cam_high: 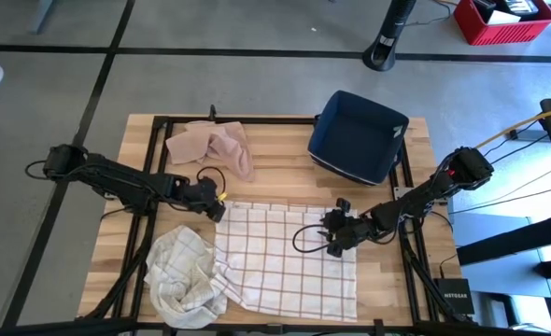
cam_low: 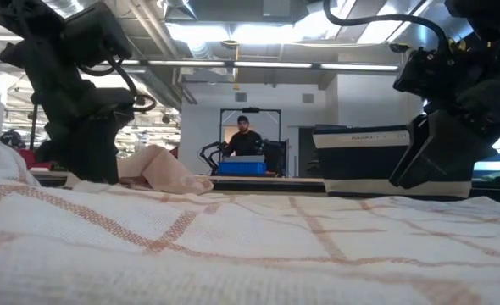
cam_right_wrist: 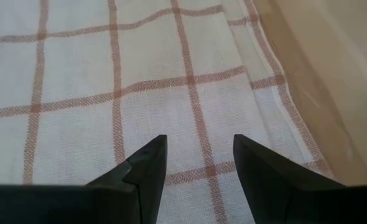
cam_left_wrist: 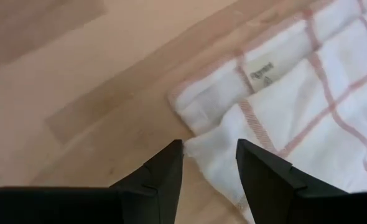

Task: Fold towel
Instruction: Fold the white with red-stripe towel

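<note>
**Both grippers parted over checked towel, nothing gripped**

High view only: whole layout. Checked towel [cam_high: 289, 261] lies flat at table [cam_high: 285, 154] centre-front; crumpled white cloth [cam_high: 184, 280] overlaps its left edge; pink cloth [cam_high: 215, 147] bunched at back left; blue bin [cam_high: 358, 135] at back right, tilted, looks empty.

Low view only: person [cam_low: 243, 135] far off in room behind, w/ a blue crate [cam_low: 241, 168] there. Towel fills foreground; pink cloth and bin seen beyond it.

L wrist view: towel's corner w/ a small label [cam_left_wrist: 262, 70], hem doubled over on itself; bare wood beside it. R wrist view: flat checks, towel's edge and wood just beyond.

L gripper [cam_high: 218, 207] low at towel's back-left corner, arm reaching in from left. Jaws apart, corner edge between the tips, not pinched.

R gripper [cam_high: 334, 233] low over towel's right part near back edge, arm coming from right. Jaws apart, holding nothing.
</note>
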